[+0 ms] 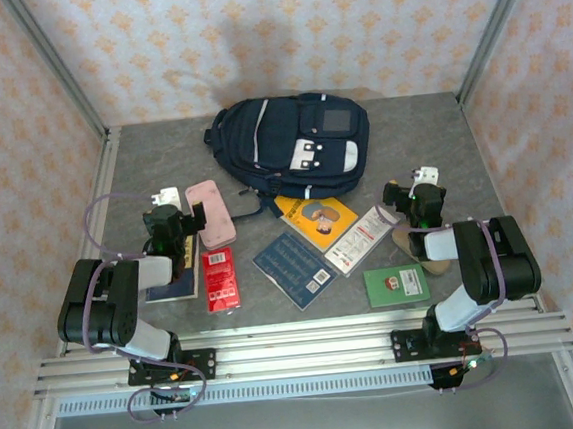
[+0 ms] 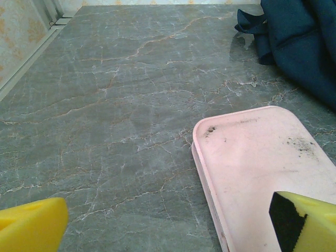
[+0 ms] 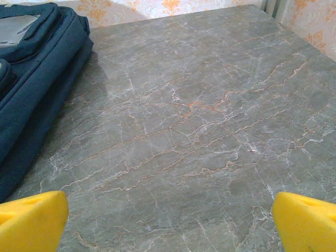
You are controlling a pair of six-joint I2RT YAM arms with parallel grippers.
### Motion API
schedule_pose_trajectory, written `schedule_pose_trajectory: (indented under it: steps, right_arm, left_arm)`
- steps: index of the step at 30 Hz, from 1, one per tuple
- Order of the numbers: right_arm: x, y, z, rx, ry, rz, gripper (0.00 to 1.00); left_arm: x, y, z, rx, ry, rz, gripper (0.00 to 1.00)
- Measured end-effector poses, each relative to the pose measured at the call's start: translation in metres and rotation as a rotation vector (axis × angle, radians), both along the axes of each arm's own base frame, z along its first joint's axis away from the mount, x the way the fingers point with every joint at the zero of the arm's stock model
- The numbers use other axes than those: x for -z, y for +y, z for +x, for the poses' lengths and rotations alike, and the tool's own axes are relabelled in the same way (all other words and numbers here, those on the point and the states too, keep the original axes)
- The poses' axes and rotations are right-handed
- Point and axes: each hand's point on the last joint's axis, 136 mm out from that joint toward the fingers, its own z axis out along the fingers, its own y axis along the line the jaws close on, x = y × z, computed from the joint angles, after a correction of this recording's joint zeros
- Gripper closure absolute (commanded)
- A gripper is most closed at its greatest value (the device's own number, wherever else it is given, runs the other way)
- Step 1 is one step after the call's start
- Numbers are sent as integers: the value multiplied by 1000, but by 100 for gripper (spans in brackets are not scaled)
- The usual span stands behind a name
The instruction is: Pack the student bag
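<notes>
The student bag (image 1: 290, 144) is a large navy backpack lying flat at the back middle of the table, with white-grey patches on its front. Its fabric also fills the right wrist view's left side (image 3: 37, 68) and the left wrist view's top right corner (image 2: 299, 42). My left gripper (image 1: 178, 212) (image 2: 169, 215) is open and low over the table. Its right finger (image 2: 310, 223) hangs over a pink pencil case (image 1: 211, 213) (image 2: 262, 168). My right gripper (image 1: 412, 188) (image 3: 169, 215) is open over bare table to the right of the bag, holding nothing.
In front of the bag lie a yellow book (image 1: 317, 220), a white packet (image 1: 359, 240), a blue notebook (image 1: 291, 269), a red booklet (image 1: 220, 279) and a small green book (image 1: 395, 285). Another book (image 1: 176, 274) lies under the left arm. A beige item (image 1: 420, 248) lies under the right arm.
</notes>
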Motion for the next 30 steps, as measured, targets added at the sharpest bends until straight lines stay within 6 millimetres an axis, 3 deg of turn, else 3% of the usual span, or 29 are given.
schedule_pose_trajectory:
  steps: [5,7,9,12,14,16,19,22,26,28,30]
  right_arm:
    - [-2,6,-10,-37,-12,11,1]
    - [-15,9,-19,-40,-17,-2,1]
    - [-49,15,-23,-37,-72,-3,1]
    - [-132,41,-25,-75,-233,22,1]
    - [-189,72,-32,-146,-334,58,1]
    - [-232,108,-46,-243,-391,105,1]
    - [-275,155,-75,-379,-408,164,1]
    - [-303,184,-98,-482,-368,186,1]
    - [-328,184,-105,-476,-285,218,1]
    - [-322,181,-107,-467,-251,247,1]
    - [-303,180,-105,-461,-194,289,1]
  left_arm:
    - [-3,-1,-1,4,31,0,0]
    - [-24,-3,1,5,21,5,0]
    - [-60,-12,2,24,-36,19,0]
    - [-126,-42,-5,100,-170,21,0]
    - [-172,-72,-18,193,-263,-13,0]
    - [-206,-96,-34,291,-319,-77,0]
    - [-248,-123,-59,373,-329,-186,0]
    - [-278,-149,-84,451,-270,-255,0]
    - [-278,-140,-101,365,-117,-324,0]
    - [-262,-134,-105,318,-47,-345,0]
    - [-241,-132,-109,287,29,-373,0]
